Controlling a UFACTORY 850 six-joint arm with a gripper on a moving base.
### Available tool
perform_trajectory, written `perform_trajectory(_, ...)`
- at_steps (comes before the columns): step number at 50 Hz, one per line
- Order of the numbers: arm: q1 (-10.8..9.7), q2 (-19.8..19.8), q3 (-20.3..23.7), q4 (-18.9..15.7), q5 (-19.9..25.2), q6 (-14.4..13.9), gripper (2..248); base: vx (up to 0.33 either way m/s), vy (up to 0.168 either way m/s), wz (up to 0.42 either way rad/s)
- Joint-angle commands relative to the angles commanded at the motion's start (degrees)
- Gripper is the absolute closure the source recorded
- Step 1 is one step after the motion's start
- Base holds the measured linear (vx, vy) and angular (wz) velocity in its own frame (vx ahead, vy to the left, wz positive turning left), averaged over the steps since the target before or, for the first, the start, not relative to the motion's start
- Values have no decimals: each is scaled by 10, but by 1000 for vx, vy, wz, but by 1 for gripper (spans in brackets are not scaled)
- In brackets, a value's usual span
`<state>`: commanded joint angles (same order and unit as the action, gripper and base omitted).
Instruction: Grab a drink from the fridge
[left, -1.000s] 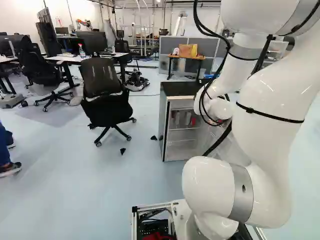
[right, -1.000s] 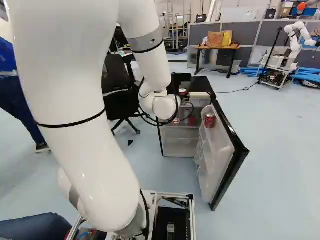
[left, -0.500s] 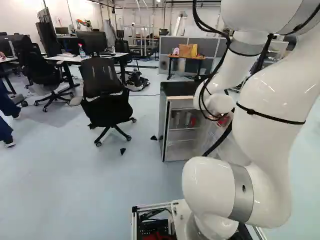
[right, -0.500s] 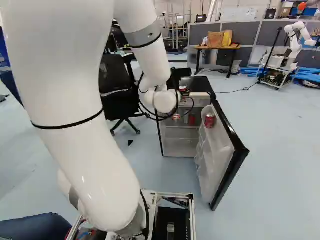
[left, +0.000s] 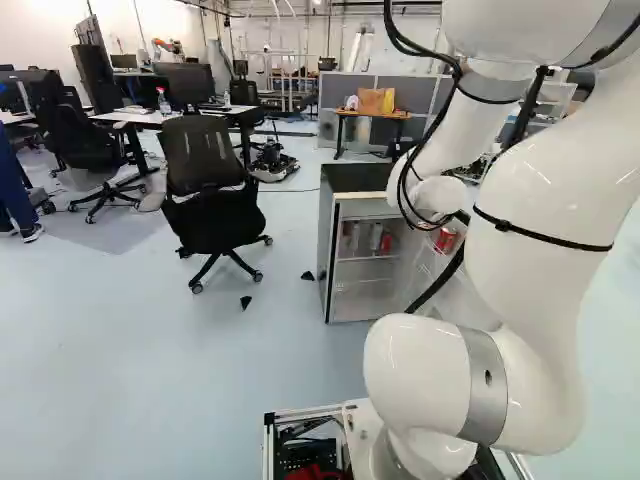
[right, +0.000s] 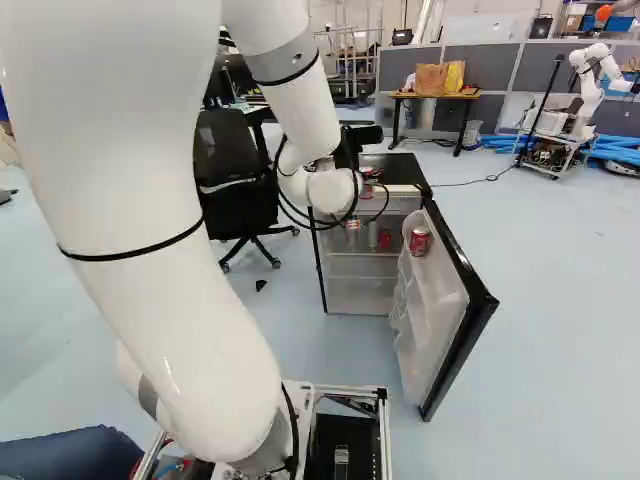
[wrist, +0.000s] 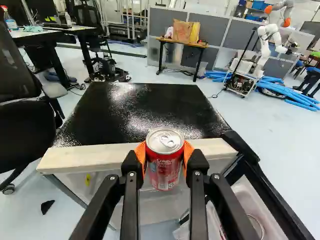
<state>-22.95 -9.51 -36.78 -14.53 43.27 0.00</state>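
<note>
Robot lab, L to R per rt. base view: the white arm (right: 140, 200) rises at L and bends fwd. to the fridge. Just beyond it, a blk. office chair (right: 235, 170) stands on the floor nr. the fridge's L side, w/ a small dark wedge (right: 260, 285) on the floor btwn chair and fridge's L front corner.

Fridge (wrist: 130, 112), center, has a blk. top and a pale front edge. Inside, an upright silver-and-red can (right: 352, 232) stands toward the L edge of the upper shelf. The claw (right: 368, 182) is at the front edge of the top — gripping a red soda can (wrist: 165, 157) btwn orange pads (wrist: 188, 155), both touching its sides. Can is upright, nearer the door-side corner than the L one; contact w/ the edge can't be made out.

A small red can (right: 385, 239) is inside, toward the shelf's rt. edge. At rt., the door (right: 470, 320) hangs wide open, another red can (right: 420, 242) in its upper rack, nr. the hinge edge. Far rt., bkgd. — another robot (right: 590, 85) on a cart.
</note>
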Motion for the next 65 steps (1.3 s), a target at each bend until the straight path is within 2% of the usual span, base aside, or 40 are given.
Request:
perform_trajectory(35, 11, 3, -47, 0, -55, 0, 156, 0, 0, 0)
perform_trajectory(65, 21, -35, -89, 12, -59, 0, 156, 0, 0, 0)
